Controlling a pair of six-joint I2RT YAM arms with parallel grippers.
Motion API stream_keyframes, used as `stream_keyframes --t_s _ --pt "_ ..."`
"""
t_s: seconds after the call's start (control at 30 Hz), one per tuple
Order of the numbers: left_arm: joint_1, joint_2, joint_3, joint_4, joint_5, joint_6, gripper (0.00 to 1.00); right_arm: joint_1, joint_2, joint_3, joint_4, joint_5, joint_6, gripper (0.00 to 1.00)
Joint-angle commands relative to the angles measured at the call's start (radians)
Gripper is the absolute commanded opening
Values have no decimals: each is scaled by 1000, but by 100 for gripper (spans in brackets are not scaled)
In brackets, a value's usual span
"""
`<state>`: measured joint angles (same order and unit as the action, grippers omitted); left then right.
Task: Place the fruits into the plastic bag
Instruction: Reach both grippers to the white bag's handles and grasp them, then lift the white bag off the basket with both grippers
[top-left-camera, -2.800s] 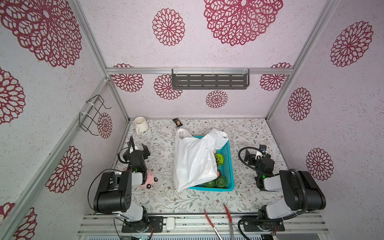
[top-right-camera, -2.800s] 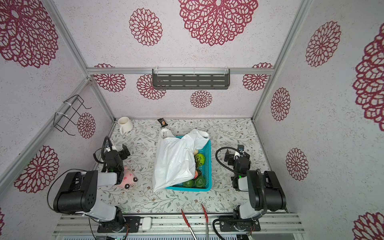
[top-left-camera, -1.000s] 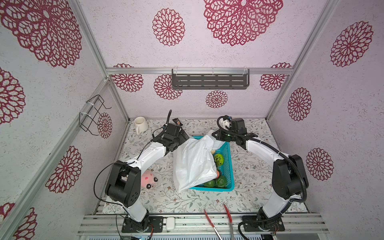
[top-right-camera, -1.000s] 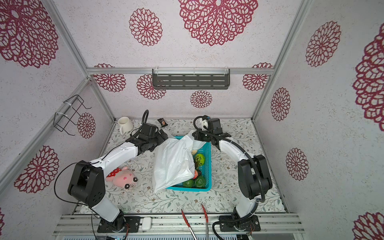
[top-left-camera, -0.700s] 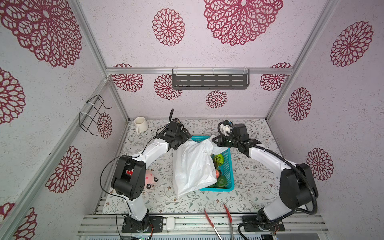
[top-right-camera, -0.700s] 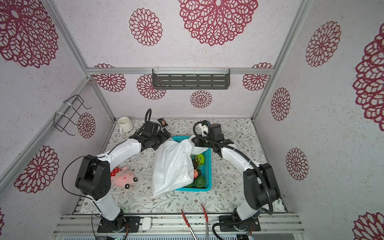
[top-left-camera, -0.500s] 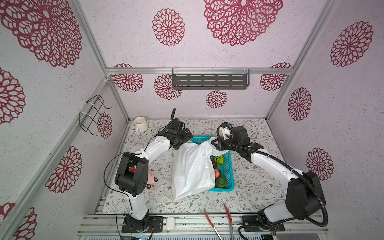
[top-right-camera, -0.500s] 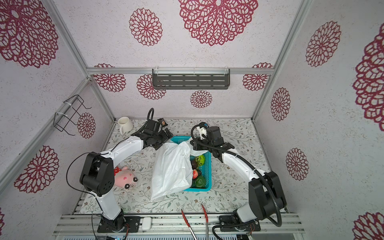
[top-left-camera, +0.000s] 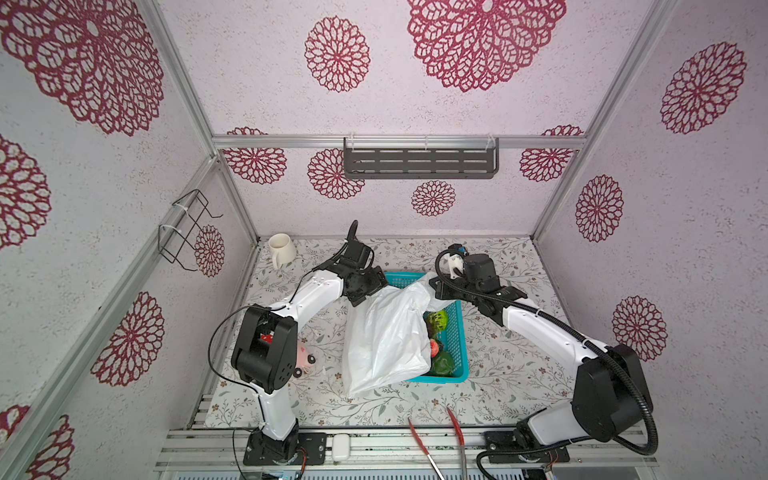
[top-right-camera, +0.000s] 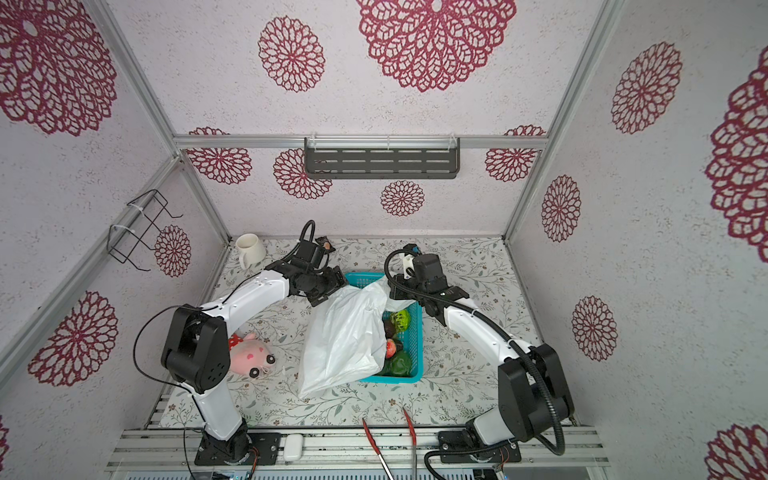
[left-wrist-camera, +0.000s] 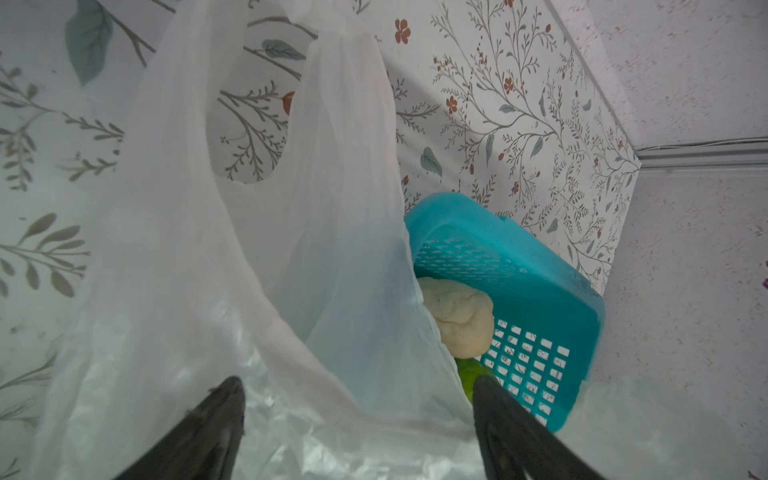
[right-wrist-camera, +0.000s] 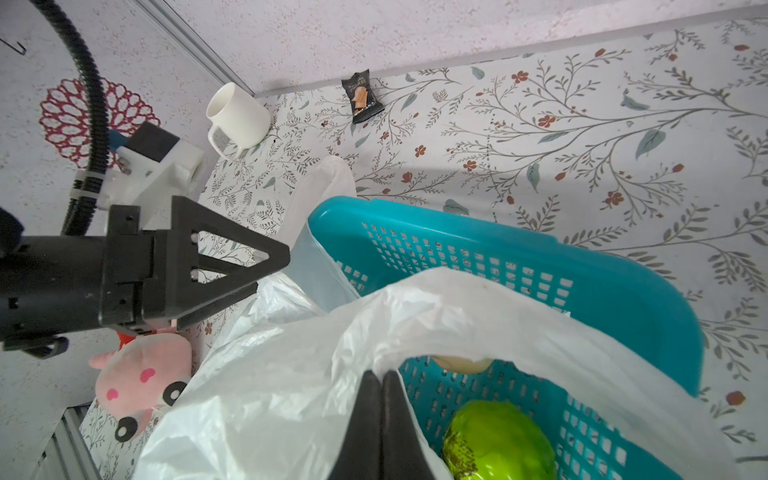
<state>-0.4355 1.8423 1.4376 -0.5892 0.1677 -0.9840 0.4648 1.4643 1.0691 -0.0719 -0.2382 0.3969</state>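
Floral tabletop (top-left-camera: 511, 374), above the teal basket (top-left-camera: 462, 353): my right gripper (right-wrist-camera: 380, 374) pinches the flimsy, slippery plastic bag (top-left-camera: 386, 332) by its rim, the likeliest hold I judge; left gripper (left-wrist-camera: 357, 384) gapes.

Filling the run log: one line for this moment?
left gripper: open, straddling bag edge | right gripper: shut on bag | fruits: in basket
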Motion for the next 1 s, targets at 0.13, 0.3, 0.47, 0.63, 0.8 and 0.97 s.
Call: stream_keyframes --t_s 0.13,0.3,0.47,0.63,0.8,0.97 --pt "-5 20 14 21 19 -2 27 11 -27 2 9 39 -26 0" --pt "-6 18 24 58 20 -12 0 16 -46 -6 19 69 -15 0" --pt "-3 -23 143 8 -59 178 0 16 -109 -10 30 131 9 2" --pt "-1 5 413 -210 -47 517 0 12 -217 17 54 217 16 58" --pt "12 1 508 -308 -5 697 0 -3 -302 42 96 282 25 73" --pt "21 -98 420 -230 104 804 0 -31 -296 125 48 206 10 76"
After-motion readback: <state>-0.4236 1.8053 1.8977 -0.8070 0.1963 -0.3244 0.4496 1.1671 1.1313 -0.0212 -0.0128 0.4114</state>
